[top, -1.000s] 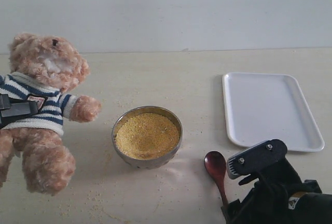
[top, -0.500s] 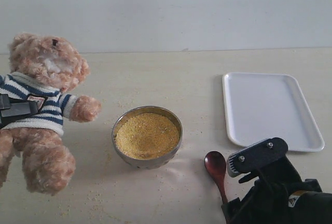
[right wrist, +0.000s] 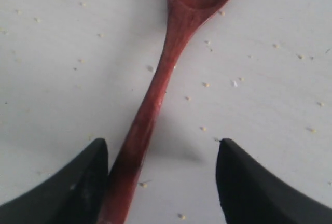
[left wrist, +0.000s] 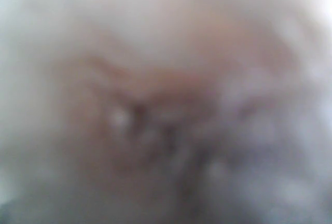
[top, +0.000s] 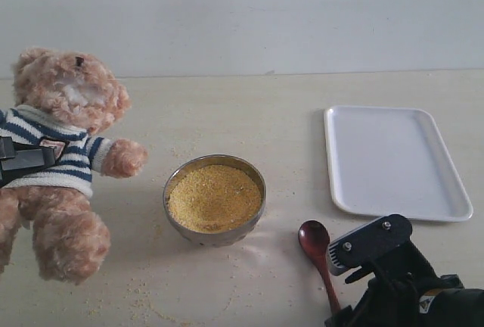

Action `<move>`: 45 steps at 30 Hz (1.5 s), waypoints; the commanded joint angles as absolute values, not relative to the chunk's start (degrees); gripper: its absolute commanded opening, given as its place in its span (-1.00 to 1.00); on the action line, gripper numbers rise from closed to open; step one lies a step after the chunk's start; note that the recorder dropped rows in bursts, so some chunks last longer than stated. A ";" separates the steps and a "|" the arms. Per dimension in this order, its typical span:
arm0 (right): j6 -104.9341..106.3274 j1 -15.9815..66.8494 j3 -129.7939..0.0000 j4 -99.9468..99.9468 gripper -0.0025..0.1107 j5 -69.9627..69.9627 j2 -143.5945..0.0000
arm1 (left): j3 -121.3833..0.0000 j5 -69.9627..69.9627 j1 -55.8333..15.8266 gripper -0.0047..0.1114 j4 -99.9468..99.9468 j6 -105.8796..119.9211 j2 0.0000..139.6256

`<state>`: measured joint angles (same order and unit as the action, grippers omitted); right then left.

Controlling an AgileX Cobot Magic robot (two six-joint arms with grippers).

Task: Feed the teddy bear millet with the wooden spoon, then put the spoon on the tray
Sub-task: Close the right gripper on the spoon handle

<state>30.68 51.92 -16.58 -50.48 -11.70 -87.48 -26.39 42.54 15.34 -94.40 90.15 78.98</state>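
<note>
Right wrist view: right gripper gapes wide astride wooden spoon.

A pale beige table with a faint streaked grain fills most of the exterior view. At 12 o'clock it meets a plain off-white wall along a straight horizontal line. The light is soft and even, and shadows on the table are weak and blurred.
</note>
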 commanded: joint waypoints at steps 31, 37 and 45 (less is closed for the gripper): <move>31.01 51.92 -16.74 -52.06 -0.05 -11.33 -86.97 | -26.37 43.47 15.41 -0.83 -95.49 89.61 78.34; 31.01 51.92 -16.74 -52.06 -0.10 -11.27 -86.97 | -26.37 43.47 15.41 -0.83 -95.49 89.61 78.34; 31.01 51.92 -16.74 -52.06 -0.43 -10.35 -86.97 | -26.37 43.47 15.41 -0.83 -95.49 89.61 78.34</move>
<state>30.80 51.92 -16.58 -52.03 -10.90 -87.48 -26.39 42.54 15.34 -94.40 90.04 78.98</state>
